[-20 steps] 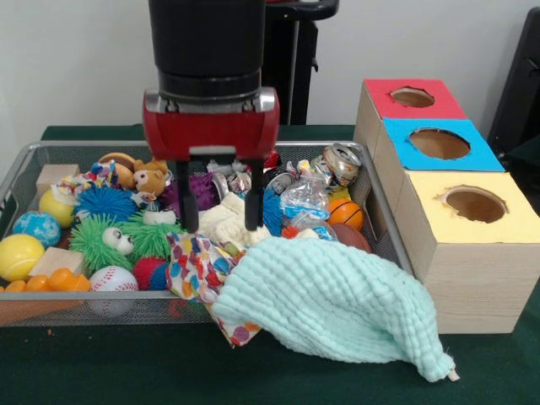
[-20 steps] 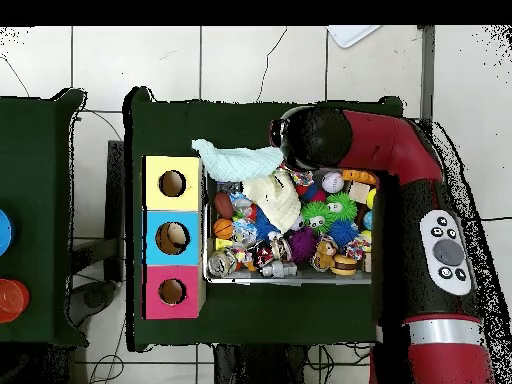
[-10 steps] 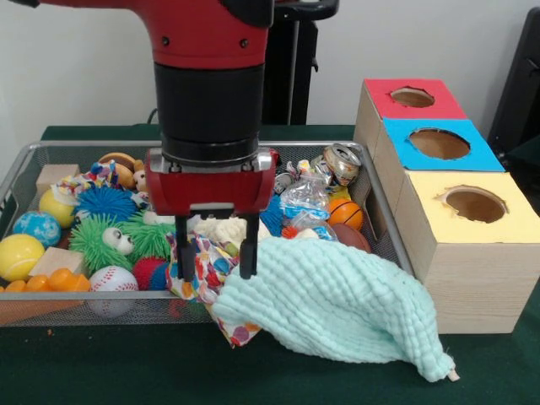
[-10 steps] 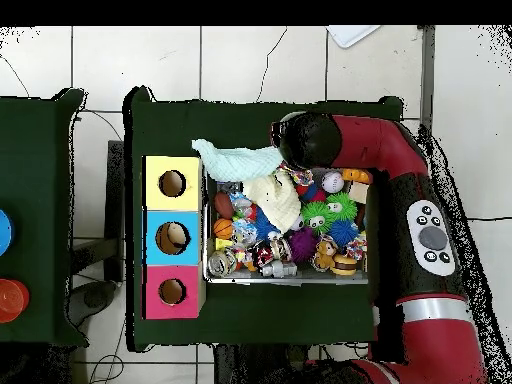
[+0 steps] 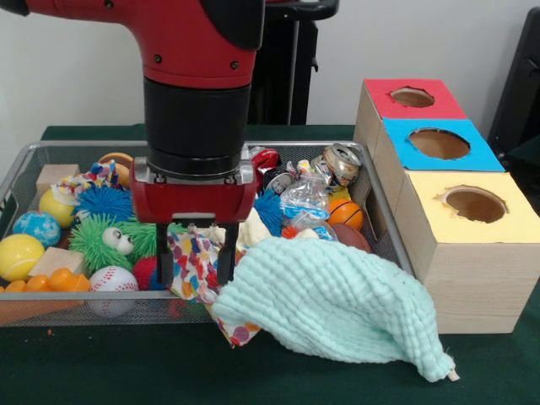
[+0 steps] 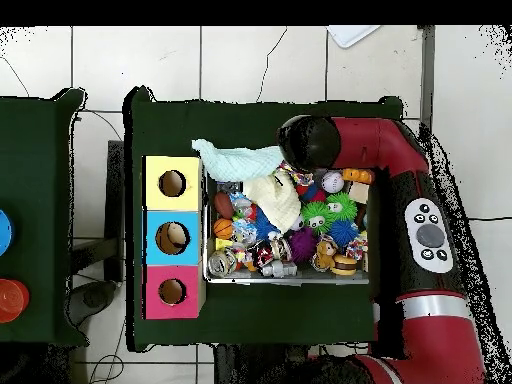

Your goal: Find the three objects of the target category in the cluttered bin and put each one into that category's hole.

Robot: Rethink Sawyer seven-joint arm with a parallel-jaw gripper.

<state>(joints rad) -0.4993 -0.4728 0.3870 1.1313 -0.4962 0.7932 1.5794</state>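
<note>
Open gripper (image 5: 195, 263) straddles one patterned cloth (image 5: 196, 266); three box holes.

Robotics lab, by every sign: red and black robot arm (image 5: 198, 76) poised over a wire mesh bin (image 5: 101, 308) crammed with toys, on a table (image 5: 126, 367) draped in dark green cloth. Beside the bin, three wooden boxes (image 5: 447, 194) topped red, blue and yellow, each cut with a round hole. Underfoot, white tiled floor (image 6: 240, 60) strewn with loose cables (image 6: 100, 375); behind, a plain pale wall (image 5: 67, 76).
</note>
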